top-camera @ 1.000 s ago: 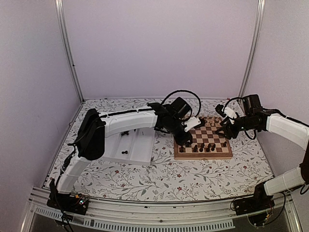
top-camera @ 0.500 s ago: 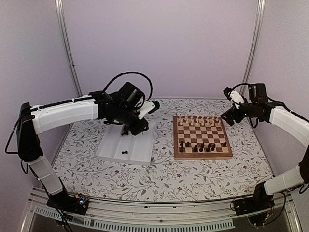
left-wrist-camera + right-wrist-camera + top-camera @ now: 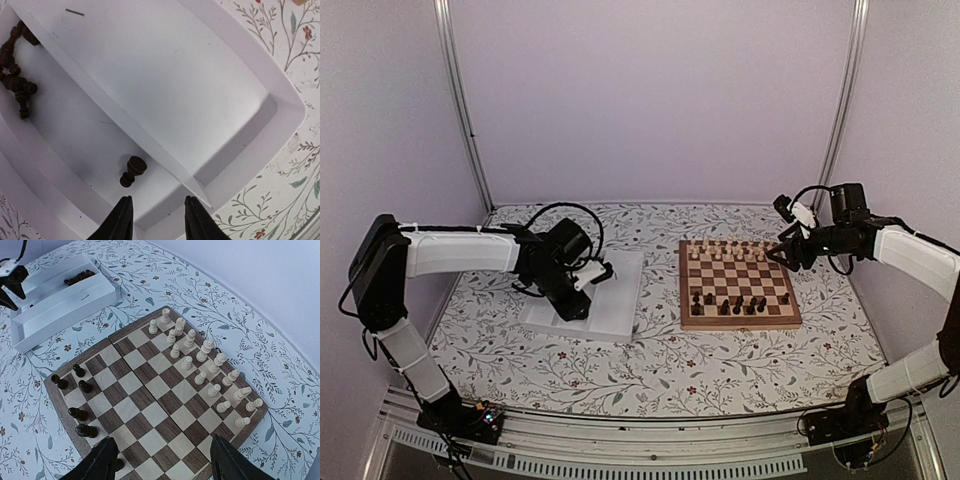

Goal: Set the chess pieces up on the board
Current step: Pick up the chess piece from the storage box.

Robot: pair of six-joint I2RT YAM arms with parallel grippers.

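Chess pieces (image 3: 86,430) in dark wood stand scattered on the board (image 3: 788,318), in a loose group on the squares nearest the arms. The pale pieces (image 3: 200,360) line up in two rows along the far side.

More dark ones lie in the white tray (image 3: 620,325), which sits on the floral table (image 3: 670,360) left of the board. There's a tangled cluster (image 3: 15,85) at one end of a long compartment. A single pawn (image 3: 132,171) lies on its side in that same compartment.

The left gripper (image 3: 157,220) hangs right over the tray with its jaws apart and nothing between them, the lone pawn just ahead of one fingertip (image 3: 122,220).

The right gripper (image 3: 165,465) hovers above the board's right side, jaws spread wide, gripping nothing.
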